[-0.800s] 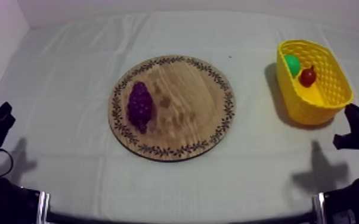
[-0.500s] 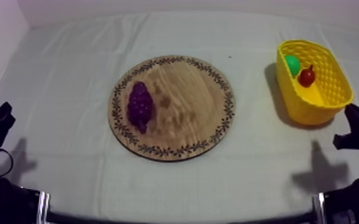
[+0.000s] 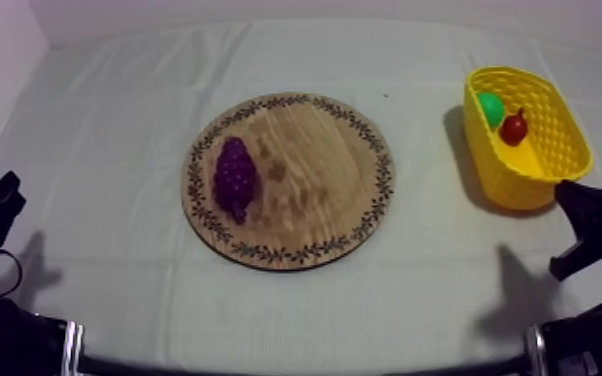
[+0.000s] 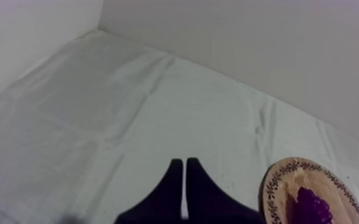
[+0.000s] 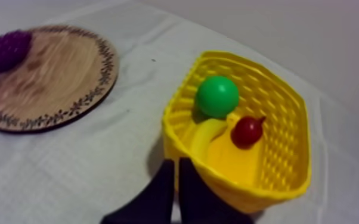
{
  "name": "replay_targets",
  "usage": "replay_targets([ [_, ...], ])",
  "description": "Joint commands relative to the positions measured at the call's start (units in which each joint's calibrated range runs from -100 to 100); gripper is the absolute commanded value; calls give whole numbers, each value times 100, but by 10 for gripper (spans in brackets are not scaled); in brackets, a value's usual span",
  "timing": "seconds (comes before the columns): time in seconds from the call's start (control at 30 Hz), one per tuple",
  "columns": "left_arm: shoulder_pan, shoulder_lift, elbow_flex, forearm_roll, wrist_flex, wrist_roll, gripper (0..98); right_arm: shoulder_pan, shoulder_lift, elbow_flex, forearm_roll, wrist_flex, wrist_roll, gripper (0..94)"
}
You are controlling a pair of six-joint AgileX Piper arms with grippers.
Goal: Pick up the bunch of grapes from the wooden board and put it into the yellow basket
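Note:
The purple bunch of grapes (image 3: 235,178) lies on the left half of the round wooden board (image 3: 315,185) at the table's middle. The yellow basket (image 3: 568,135) stands at the far right. My left gripper (image 3: 7,184) sits low at the left edge, far from the board. Its fingers lie together as a narrow wedge (image 4: 185,165), with the grapes (image 4: 312,206) and board (image 4: 279,177) off to one side. My right gripper (image 3: 565,190) is just in front of the basket, shut on nothing (image 5: 176,164), its tips close to the basket's near wall (image 5: 179,128). The grapes (image 5: 5,50) rest on the board (image 5: 56,71) beyond.
In the basket lie a green fruit (image 5: 217,96), a small red fruit (image 5: 246,131) and a banana (image 5: 204,138). The same green fruit (image 3: 490,108) and small red fruit (image 3: 514,128) sit at its far end. Bare cloth surrounds the board.
My right gripper has shifted a little left, toward the basket's near corner. The left arm, grapes and basket have not moved.

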Motion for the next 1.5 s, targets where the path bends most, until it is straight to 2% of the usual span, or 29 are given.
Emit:
replay_targets([
  [0.0,2,2,-4,1,0,0,0,-478,287,-166,299,-20,-198,4],
  [0.1,2,2,-4,1,0,1,0,-823,935,-640,615,-39,-585,4],
  [0.27,2,2,-4,1,0,0,0,-1281,2334,-2046,794,263,-882,4],
  [0.47,2,2,-4,1,0,0,0,-1742,4088,-4092,986,1339,-1262,4],
  [0.6,2,2,-4,1,0,0,0,-1864,5064,-5357,952,2140,-1358,4],
  [0.87,2,2,-4,1,0,0,0,-1932,6583,-7454,623,3556,-1447,4],
  [1.17,2,2,-4,1,0,0,0,-2377,8364,-9641,618,5057,-2085,4],
  [1.3,2,2,-4,1,0,0,0,-2530,9102,-10378,567,5430,-2358,4],
  [1.47,2,2,-4,1,0,0,0,-2700,9923,-10973,569,5543,-2720,4],
])
